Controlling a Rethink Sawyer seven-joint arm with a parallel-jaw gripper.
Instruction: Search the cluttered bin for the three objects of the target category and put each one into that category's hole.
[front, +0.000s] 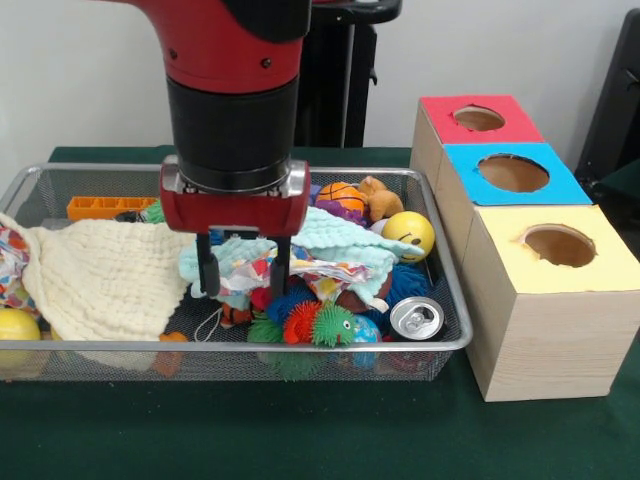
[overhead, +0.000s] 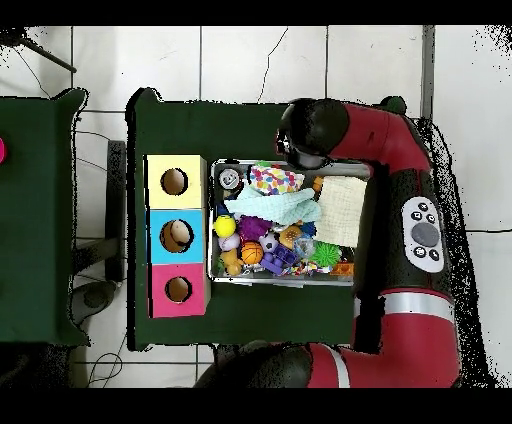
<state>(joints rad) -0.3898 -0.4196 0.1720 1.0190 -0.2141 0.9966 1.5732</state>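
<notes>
The end effector hangs open, fingers in the air above the wire bin's front edge. Risk: closing down in the bin snags fabric, dragging neighbouring toys out.

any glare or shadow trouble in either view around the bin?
Front view: even light; one bright glint on the soda can top; the gripper casts only a soft shadow on the patterned cloth. Overhead view: the arm hides one corner of the wire bin, and the insides of the box holes read light brown.
</notes>
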